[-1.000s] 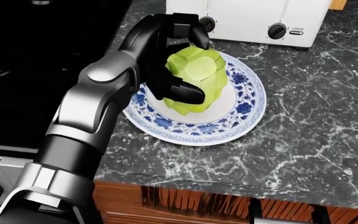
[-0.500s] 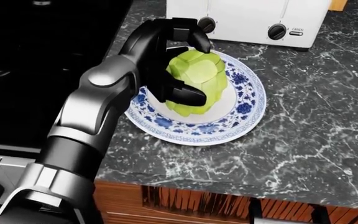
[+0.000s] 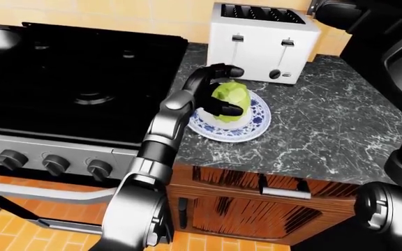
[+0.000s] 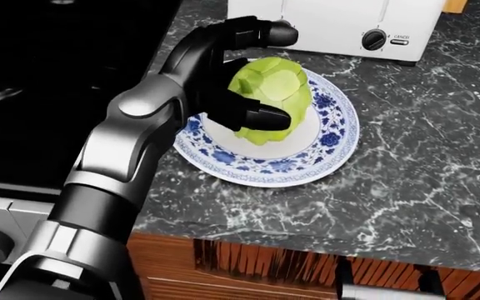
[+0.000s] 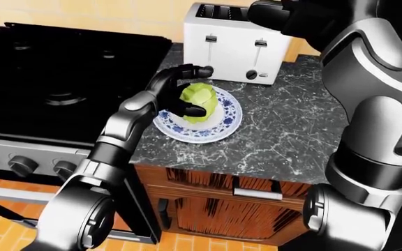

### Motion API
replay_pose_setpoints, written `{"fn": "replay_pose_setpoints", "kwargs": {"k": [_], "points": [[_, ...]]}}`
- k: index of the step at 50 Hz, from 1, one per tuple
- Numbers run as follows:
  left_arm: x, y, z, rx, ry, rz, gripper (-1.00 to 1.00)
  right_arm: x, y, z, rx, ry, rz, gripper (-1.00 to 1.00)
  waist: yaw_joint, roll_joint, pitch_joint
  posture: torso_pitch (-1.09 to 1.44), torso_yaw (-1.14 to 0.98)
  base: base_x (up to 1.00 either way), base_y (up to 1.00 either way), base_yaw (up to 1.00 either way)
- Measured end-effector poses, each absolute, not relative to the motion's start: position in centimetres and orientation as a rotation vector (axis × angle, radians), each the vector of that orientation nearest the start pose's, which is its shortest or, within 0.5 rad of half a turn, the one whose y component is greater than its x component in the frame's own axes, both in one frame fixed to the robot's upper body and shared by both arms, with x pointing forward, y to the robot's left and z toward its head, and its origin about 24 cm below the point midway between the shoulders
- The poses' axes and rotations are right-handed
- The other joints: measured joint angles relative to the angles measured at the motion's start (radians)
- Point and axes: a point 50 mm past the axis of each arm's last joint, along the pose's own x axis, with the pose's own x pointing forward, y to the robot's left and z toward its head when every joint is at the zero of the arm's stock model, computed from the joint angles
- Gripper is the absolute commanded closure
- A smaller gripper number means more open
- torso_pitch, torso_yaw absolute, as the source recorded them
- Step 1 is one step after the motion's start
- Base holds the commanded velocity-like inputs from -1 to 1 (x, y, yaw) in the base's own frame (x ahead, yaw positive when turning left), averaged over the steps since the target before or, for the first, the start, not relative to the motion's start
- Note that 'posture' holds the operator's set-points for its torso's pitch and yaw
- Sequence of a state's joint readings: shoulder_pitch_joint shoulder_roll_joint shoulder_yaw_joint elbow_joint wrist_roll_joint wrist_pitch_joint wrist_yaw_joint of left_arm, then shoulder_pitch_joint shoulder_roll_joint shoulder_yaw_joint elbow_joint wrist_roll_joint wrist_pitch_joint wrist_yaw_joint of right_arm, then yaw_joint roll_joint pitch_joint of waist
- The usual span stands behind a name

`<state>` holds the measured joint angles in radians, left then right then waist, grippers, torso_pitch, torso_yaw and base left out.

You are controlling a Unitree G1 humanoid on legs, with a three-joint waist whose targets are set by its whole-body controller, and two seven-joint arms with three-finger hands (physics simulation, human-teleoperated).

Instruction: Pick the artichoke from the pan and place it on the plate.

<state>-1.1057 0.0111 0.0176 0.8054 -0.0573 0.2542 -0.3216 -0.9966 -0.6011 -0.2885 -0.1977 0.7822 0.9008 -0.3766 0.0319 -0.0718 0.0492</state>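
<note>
One robot hand matters here: the left robot hand (image 4: 244, 75), fingers opened away from the artichoke (image 4: 271, 99), has released it on the plate (image 4: 336, 134). The right arm stands well apart, its hand partly seen.

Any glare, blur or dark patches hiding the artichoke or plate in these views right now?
Head view: sharp and evenly lit, artichoke and plate clear, though the left hand covers the plate's left rim. Left-eye view: the black stove shows little detail. Right-eye view: no glare; the right arm fills the right side.
</note>
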Motion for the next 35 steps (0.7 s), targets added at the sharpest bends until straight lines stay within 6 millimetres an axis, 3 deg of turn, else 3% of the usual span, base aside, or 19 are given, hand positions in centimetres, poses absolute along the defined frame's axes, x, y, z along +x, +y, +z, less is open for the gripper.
{"fn": "replay_pose_setpoints", "kwargs": {"k": [17, 20, 35], "points": [[40.24, 4.48, 19.44, 0.08, 0.005, -0.569, -0.33, 30.24, -21.46, 34.59, 0.16, -0.343, -0.051, -1.0, -0.005, 0.005, -0.001, 0.0, 0.0, 0.0, 0.0, 0.0], [40.25, 4.5, 19.62, 0.08, -0.002, -0.568, -0.55, 30.22, -21.48, 34.63, 0.16, -0.342, -0.052, -1.0, -0.005, 0.006, -0.002, 0.0, 0.0, 0.0, 0.0, 0.0], [40.23, 4.8, 19.93, 0.075, -0.013, -0.564, -0.87, 30.14, -21.42, 34.65, 0.158, -0.345, -0.051, -1.0, -0.005, 0.008, -0.003, 0.0, 0.0, 0.0, 0.0, 0.0]]}}
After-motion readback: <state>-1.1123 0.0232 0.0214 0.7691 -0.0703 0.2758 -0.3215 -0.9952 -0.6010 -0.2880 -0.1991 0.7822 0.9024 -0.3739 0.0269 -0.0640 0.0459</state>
